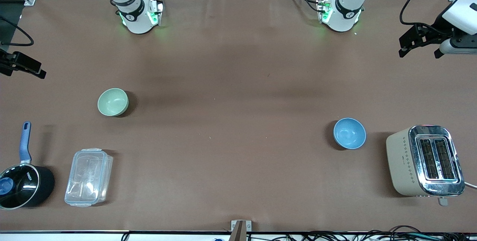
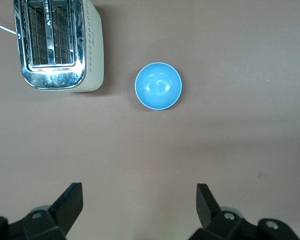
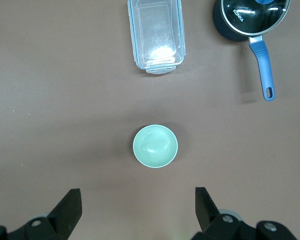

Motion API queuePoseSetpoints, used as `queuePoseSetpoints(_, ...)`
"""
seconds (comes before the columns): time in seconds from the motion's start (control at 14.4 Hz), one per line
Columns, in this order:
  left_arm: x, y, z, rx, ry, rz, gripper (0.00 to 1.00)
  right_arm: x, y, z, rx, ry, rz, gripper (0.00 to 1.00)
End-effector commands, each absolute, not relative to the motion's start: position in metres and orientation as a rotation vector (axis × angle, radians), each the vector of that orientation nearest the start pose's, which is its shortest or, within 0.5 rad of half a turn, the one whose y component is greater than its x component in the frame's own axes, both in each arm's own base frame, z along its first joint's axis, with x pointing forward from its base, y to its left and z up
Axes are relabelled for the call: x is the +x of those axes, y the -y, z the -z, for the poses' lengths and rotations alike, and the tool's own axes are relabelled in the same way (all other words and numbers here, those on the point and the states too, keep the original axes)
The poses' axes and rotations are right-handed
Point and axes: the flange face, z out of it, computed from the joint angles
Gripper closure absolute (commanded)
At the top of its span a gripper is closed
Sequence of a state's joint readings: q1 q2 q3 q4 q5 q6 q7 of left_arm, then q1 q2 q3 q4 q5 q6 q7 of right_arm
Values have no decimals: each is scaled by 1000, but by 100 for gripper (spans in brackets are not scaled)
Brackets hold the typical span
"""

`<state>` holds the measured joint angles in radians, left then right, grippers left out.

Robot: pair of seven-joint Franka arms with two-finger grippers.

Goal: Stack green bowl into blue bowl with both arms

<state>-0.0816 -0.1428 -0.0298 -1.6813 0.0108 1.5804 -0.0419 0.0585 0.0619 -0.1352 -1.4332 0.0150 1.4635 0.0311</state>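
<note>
The blue bowl (image 1: 349, 133) sits upright on the brown surface (image 1: 238, 121) beside a toaster (image 1: 425, 161). The green bowl (image 1: 113, 101) stands farther back, toward the right arm's end. Both hands wait high, fingers apart: left hand (image 1: 419, 47), right hand (image 1: 22, 66).

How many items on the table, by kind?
Bowls: 2, the green bowl and the blue bowl
Saucepans: 1, the saucepan
Plastic containers: 1, the clear container
Toasters: 1, the toaster
Total: 5
</note>
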Motion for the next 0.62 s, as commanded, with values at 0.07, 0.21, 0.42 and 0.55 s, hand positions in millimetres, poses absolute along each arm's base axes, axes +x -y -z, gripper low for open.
queuePoseSetpoints(0.07, 517, 60, -649, -3133, -142, 66, 0, 556, 39, -647, -3142, -152, -53, 0)
queuePoseSetpoints(0.21, 522, 59, -645, -3137, -137, 53, 0, 556, 39, -647, -3142, -152, -53, 0)
queuePoseSetpoints(0.42, 554, 54, -596, -3130, -118, -37, 0, 556, 39, -647, -3142, -152, -53, 0)
queuePoseSetpoints(0.55, 572, 53, -550, -3124, -106, -87, 0, 556, 39, -647, -3142, -152, -53, 0)
